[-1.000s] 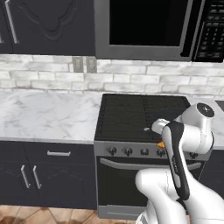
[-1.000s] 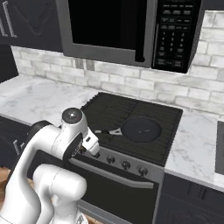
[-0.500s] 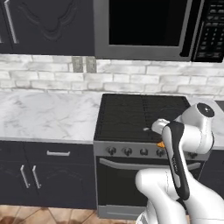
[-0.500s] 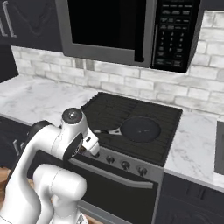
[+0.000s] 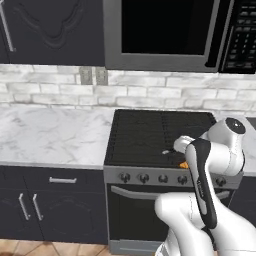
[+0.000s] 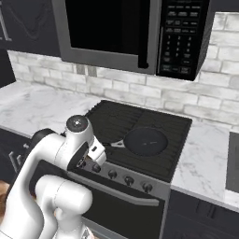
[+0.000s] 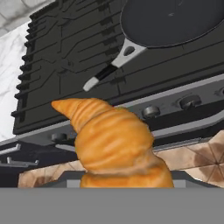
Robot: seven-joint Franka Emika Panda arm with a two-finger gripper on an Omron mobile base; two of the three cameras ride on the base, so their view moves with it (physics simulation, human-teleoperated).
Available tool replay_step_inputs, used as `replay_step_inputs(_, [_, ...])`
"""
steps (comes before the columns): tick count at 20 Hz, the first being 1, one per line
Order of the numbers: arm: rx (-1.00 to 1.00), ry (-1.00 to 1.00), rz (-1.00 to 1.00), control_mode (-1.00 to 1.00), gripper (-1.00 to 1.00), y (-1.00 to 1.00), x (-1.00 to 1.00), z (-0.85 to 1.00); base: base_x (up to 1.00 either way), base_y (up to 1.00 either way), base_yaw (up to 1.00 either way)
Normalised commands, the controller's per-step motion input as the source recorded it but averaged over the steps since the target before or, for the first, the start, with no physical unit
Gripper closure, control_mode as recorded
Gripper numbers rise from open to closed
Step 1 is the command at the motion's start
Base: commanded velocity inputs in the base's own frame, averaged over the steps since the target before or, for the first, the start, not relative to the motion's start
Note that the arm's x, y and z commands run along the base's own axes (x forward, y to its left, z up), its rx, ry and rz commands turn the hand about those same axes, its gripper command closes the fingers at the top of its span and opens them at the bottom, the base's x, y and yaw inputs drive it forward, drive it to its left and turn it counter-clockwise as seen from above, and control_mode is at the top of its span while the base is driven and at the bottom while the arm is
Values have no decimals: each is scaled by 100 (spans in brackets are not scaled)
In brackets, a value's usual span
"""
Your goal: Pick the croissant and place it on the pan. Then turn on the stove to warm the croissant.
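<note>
So the croissant (image 7: 116, 146) is sitting right up in the hand view, big and golden, with one pointed tip sticking out toward the upper left of that picture. It rises from the spot where the claw's fingertips would be, so the claw looks clamped on the croissant (the fingertips themselves are hidden behind the pastry, so I can't see the contact). In the left base view a small orange bit of it (image 5: 184, 164) peeks out beside the arm, right at the front edge of the stove (image 5: 150, 135).

The pan (image 6: 145, 140) sits on the stove's dark grates, on the right-hand half as seen from the right base view, with its handle pointing left toward the arm. In the hand view the pan (image 7: 170, 19) is near the top, and its silver handle slants down toward the croissant, though the two are well apart. Nothing is inside the pan.

The row of round knobs (image 6: 129, 180) runs along the silver front panel below the grates. A marble surface (image 5: 50, 135) flanks the stove, and a microwave (image 6: 140, 32) hangs above.
</note>
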Motion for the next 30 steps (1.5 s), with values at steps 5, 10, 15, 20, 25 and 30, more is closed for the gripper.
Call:
replay_step_inputs(5, [0, 0, 0, 100, 100, 0, 0, 0, 65, 0, 0])
replay_step_inputs(10, [0, 0, 0, 100, 100, 0, 0, 0, 70, 0, 0])
replay_step_inputs(15, [0, 0, 0, 100, 100, 0, 0, 0, 55, 0, 0])
replay_step_inputs(20, [0, 0, 0, 100, 100, 0, 0, 0, 39, 0, -3])
replay_step_inputs(25, [0, 0, 0, 100, 100, 0, 0, 0, 27, 0, -8])
replay_step_inputs(30, [0, 0, 0, 100, 100, 0, 0, 0, 25, 0, -14])
